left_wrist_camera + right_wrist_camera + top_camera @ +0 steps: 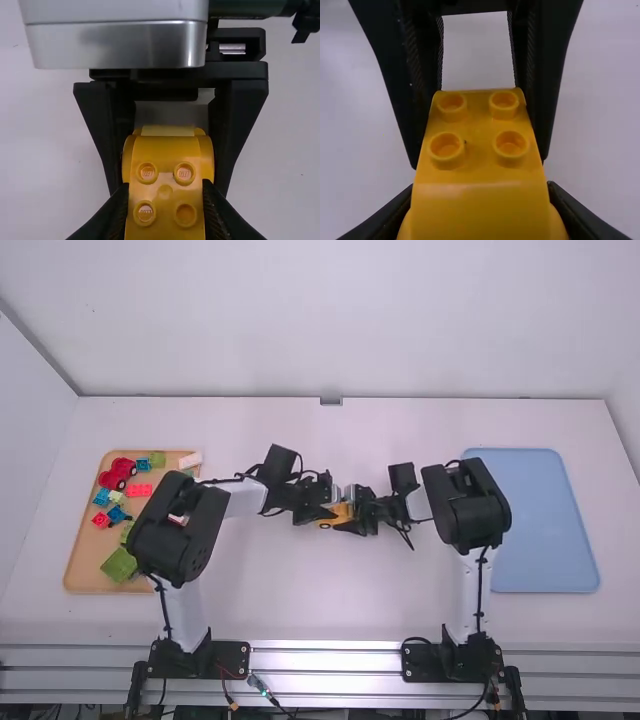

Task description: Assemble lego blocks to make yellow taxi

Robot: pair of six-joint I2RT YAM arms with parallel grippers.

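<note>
White walls rise behind a pale table (400,615), and I see both arms bent in toward the centre of the frame. Between them, right around the middle, is the yellow car (340,511), with the left gripper (322,510) on its left and the right gripper (351,513) on its right. Seen from the left wrist, the left gripper (165,192) is drawn in close, a finger pressed to each side of the car. From the right wrist, the right gripper (480,194) has the same snug grip on it, and round yellow studs stand up from the body. Whether the car touches the table, I can't tell.

Over at the left of the frame lies a tan tray (80,575) with loose pieces: a red car (118,473) toward its upper left, a red block (139,490) just beside that, and a green block (118,564) near the lower edge. The left arm hangs over part of the tray. At the right of the frame, a blue tray (545,525) lies flat beyond the right arm.
</note>
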